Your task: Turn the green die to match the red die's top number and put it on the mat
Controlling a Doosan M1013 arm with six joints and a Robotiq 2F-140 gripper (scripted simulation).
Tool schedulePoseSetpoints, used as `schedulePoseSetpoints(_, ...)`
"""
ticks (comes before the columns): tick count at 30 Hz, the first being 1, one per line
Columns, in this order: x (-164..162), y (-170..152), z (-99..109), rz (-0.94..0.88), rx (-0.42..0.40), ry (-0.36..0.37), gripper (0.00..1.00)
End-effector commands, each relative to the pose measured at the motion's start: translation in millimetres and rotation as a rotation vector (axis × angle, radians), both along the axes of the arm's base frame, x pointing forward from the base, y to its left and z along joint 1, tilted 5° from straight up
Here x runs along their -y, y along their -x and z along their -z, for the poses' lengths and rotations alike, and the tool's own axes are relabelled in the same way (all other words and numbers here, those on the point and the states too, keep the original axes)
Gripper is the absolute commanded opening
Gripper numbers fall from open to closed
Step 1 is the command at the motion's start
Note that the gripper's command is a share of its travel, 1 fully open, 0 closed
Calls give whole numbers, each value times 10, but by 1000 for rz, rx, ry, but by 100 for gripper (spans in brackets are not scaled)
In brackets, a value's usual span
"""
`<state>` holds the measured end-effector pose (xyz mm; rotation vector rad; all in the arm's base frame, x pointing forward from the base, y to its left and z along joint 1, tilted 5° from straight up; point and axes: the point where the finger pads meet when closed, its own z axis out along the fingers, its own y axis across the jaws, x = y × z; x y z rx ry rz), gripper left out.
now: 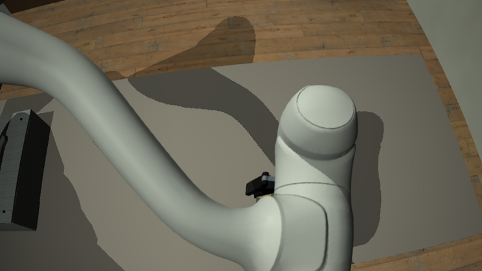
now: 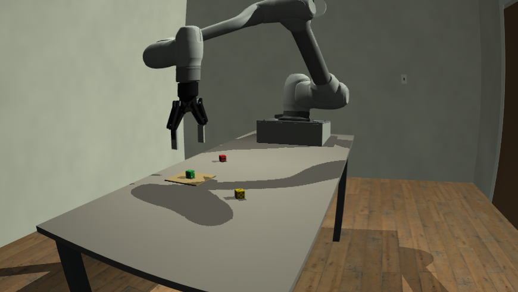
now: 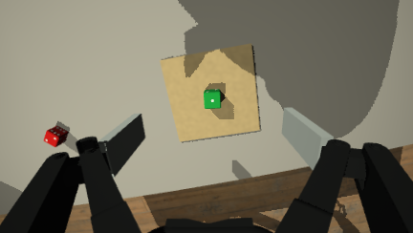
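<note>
The green die [image 3: 212,99] sits flat near the middle of the tan mat, with one white pip on top; it also shows in the exterior view [image 2: 190,174] on the mat [image 2: 190,179]. The red die [image 3: 54,136] lies on the table left of the mat, several pips on top, and it also shows in the exterior view [image 2: 222,158]. My gripper [image 2: 187,141] is open and empty, high above the mat; in the wrist view [image 3: 212,131] its fingers spread wide to either side. In the overhead view the arm hides the dice and mat.
A yellow die [image 2: 239,193] lies on the table right of the mat. The robot base [image 2: 292,132] stands at the table's far end. The table edge runs close to the mat on the wall side.
</note>
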<state>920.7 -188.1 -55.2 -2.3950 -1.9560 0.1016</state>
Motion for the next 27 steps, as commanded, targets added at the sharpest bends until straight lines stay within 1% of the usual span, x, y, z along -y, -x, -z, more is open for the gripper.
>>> schedulePoseSetpoints(1, 0, 0, -3, 0, 0, 0, 100)
schedulePoseSetpoints(8, 0, 0, 3, -1, 0, 0, 100)
schedulePoseSetpoints(15, 0, 5, 74, -8, 0, -1, 100)
schedulePoseSetpoints(16, 0, 5, 74, -8, 0, -1, 32)
schedulePoseSetpoints(27, 0, 5, 74, -8, 0, -1, 32)
